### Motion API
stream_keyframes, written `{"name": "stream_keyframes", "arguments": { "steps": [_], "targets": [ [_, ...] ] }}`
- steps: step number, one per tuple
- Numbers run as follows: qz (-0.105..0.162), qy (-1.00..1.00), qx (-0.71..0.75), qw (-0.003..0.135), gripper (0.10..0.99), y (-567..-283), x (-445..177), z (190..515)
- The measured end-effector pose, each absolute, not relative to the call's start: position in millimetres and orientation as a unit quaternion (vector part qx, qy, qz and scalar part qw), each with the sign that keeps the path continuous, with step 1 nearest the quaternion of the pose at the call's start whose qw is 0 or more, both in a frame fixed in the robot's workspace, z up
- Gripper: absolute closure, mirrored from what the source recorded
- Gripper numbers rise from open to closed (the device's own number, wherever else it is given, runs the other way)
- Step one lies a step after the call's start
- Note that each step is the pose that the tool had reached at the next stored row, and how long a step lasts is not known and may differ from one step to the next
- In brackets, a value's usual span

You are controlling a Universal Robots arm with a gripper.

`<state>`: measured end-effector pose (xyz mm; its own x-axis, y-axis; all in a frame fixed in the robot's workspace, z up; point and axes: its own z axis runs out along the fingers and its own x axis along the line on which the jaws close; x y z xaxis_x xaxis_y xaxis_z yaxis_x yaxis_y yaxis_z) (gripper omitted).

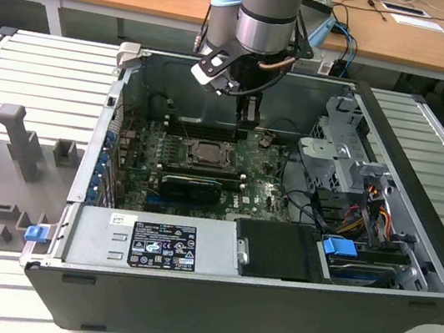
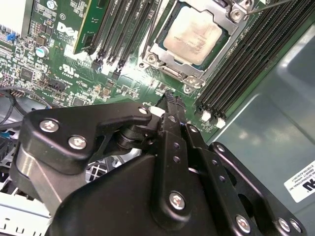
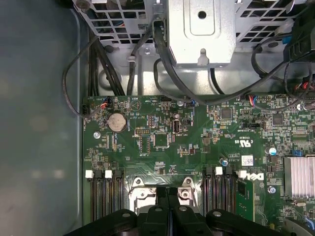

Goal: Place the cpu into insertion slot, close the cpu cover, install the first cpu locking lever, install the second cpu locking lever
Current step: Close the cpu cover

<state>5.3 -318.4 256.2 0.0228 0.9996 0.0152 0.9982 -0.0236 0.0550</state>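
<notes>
So the cpu (image 2: 197, 33) is sitting in the insertion slot (image 1: 192, 150), a bit left of centre in the exterior view, inside the open computer case (image 1: 408, 272) that lies on the slatted metal surface (image 1: 36, 61). The chip lies flat with its silvery top facing up. It's pretty much square, so there's no real long axis to speak of, but its edges run parallel to the black memory slots (image 2: 246, 64) on either side of it. The cpu cover (image 2: 170, 69) is down flat around it, framing the chip through its big cutout. A thin wire lever (image 2: 270, 4) runs past one corner of the cover, and I honestly can't tell whether it's latched. The gripper (image 1: 248, 122) hangs off the arm (image 1: 269, 5) coming in from the upper middle of the exterior view. It hovers over the green motherboard (image 1: 264, 194), just up and right of the socket in that view, near the chip but not touching it. In both wrist views the fingers (image 2: 173, 115) are pinched together with only a hairline seam between them (image 3: 167, 192), and they aren't holding anything. The tips point down at the board right beside the socket's edge.
</notes>
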Motion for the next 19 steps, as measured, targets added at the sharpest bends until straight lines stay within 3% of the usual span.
{"name": "stream_keyframes", "arguments": {
  "steps": [19],
  "targets": [
    [0.026, 0.698, 0.715, 0.013, 0.980, -318, -24, 254]
  ]
}}
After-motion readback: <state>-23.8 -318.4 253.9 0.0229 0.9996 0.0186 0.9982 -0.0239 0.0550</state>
